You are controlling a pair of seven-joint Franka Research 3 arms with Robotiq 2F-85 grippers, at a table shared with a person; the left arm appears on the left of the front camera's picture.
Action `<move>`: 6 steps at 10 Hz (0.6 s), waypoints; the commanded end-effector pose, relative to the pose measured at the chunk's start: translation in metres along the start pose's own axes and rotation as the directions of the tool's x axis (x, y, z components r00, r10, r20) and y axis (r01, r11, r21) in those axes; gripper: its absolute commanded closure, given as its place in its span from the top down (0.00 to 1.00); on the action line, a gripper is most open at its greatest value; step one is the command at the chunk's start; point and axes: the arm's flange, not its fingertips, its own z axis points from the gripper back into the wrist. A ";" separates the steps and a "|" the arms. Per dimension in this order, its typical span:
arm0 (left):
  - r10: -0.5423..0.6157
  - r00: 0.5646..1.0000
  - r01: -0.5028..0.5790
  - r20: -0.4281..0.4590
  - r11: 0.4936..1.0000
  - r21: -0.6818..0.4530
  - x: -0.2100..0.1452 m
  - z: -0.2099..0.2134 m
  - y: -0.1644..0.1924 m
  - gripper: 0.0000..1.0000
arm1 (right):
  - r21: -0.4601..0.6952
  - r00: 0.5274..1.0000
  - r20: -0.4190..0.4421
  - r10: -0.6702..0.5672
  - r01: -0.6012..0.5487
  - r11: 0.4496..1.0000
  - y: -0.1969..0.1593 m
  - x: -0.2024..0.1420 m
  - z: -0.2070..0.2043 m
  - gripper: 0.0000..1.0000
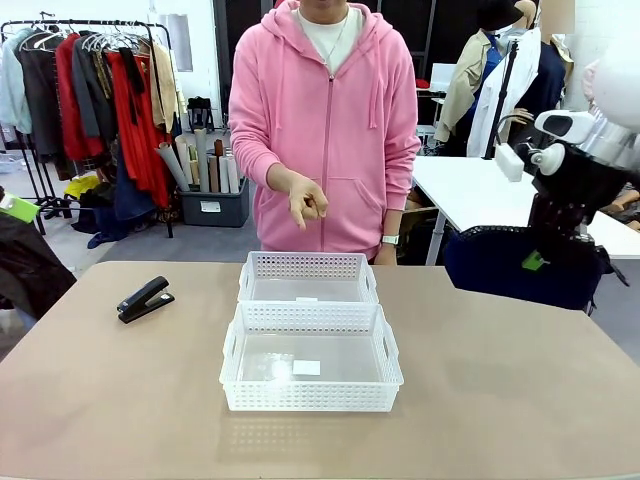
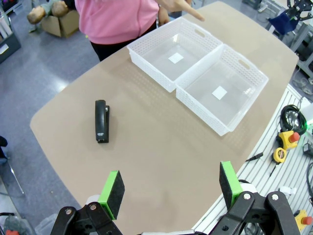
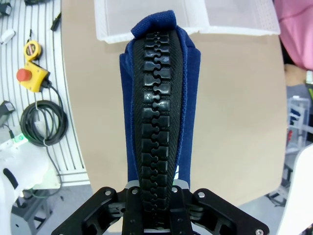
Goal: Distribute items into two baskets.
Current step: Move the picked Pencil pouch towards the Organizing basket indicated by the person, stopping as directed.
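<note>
On the table's left lies the black stapler (image 1: pixel 145 299) (image 2: pixel 101 121). Two white lattice baskets stand end to end at the centre: the near basket (image 1: pixel 310 398) (image 2: pixel 201 110) and the far basket (image 1: pixel 308 265) (image 2: pixel 149 63). My right gripper (image 1: pixel 556 243) (image 3: pixel 155 196) is shut on the navy pouch (image 1: pixel 505 266) (image 3: pixel 193 83), holding it in the air over the table's right edge; its black zip faces the wrist camera. High above the near left of the table, my left gripper (image 2: pixel 170 188) hangs open with nothing between its green pads.
A person in a pink hoodie stands at the far side, one hand (image 1: pixel 308 205) (image 2: pixel 181 6) pointing down over the far basket. Cables, a tape measure and a red stop button (image 3: pixel 30 76) lie on the ribbed bench beside the table. Bare tabletop surrounds the baskets.
</note>
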 end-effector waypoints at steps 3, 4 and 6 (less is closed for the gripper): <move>-0.003 1.000 0.003 0.013 1.000 -0.011 0.001 -0.001 0.000 1.00 | -0.049 0.999 -0.028 -0.027 0.025 0.998 0.025 0.036 -0.006 0.00; -0.003 1.000 0.003 0.013 1.000 -0.011 0.001 -0.001 0.000 1.00 | -0.057 0.998 -0.043 -0.040 0.037 0.998 0.027 0.046 -0.009 0.00; -0.003 1.000 0.003 0.013 1.000 -0.011 0.001 -0.001 0.000 1.00 | -0.068 0.999 -0.042 -0.022 0.020 0.997 0.026 0.063 -0.017 0.00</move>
